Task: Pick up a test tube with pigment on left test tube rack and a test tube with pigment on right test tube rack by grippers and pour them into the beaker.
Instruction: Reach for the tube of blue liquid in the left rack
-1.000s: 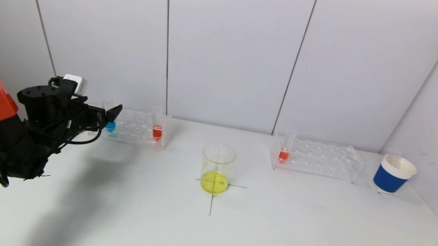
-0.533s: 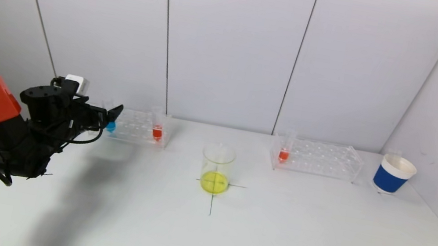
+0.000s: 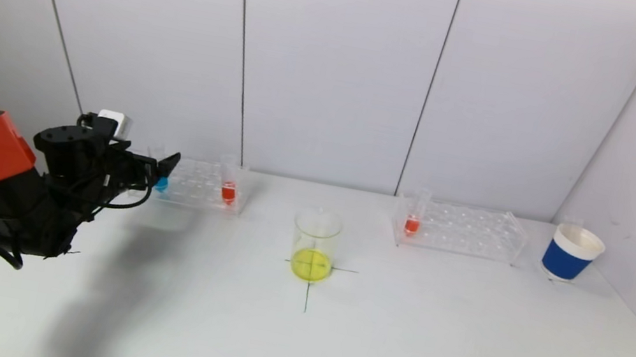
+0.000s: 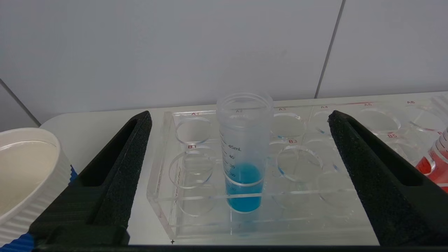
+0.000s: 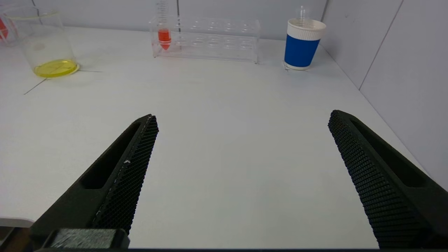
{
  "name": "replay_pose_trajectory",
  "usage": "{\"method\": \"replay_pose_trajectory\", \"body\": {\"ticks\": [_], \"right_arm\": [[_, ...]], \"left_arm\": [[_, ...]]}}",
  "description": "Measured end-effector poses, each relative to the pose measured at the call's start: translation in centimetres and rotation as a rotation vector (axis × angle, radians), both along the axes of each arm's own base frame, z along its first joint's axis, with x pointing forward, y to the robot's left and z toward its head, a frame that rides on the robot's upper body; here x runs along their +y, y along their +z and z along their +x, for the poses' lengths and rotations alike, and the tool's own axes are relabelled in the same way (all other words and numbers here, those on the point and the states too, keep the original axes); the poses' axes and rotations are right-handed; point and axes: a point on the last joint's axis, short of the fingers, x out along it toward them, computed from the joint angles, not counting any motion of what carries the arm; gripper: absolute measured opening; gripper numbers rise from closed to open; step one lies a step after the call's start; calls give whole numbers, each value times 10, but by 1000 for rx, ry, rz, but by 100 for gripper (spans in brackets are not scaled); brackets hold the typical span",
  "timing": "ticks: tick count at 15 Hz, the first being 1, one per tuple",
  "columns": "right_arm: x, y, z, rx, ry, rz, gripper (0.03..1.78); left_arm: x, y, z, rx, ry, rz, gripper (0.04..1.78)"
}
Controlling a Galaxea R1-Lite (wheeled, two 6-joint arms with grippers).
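Note:
My left gripper (image 3: 162,169) is open at the left end of the clear left rack (image 3: 197,187). In the left wrist view the open gripper (image 4: 240,115) faces a tube of blue pigment (image 4: 244,175) standing upright in the rack (image 4: 164,206), with the fingertips short of the tube on either side. A red tube (image 3: 228,191) stands at that rack's right end. The right rack (image 3: 464,230) holds one red tube (image 3: 412,223). The beaker (image 3: 315,244) with yellow liquid stands between the racks. My right gripper (image 5: 241,117) is open and empty above the bare table, out of the head view.
A blue and white paper cup (image 3: 573,253) stands right of the right rack. Another white-rimmed cup (image 4: 28,168) sits close beside the left gripper's finger. A wall runs right behind both racks, and a side wall bounds the table on the right.
My left gripper has crept a little forward and to the right, toward the blue tube. Nothing else has moved.

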Motion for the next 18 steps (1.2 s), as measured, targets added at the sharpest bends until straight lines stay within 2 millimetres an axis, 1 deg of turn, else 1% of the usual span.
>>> {"method": "replay_pose_trajectory", "body": {"ticks": [18], "right_arm": [[0,0,0,0,0,0,177]], "left_arm": [[1,-3,1,15,2,-1,176]]}}
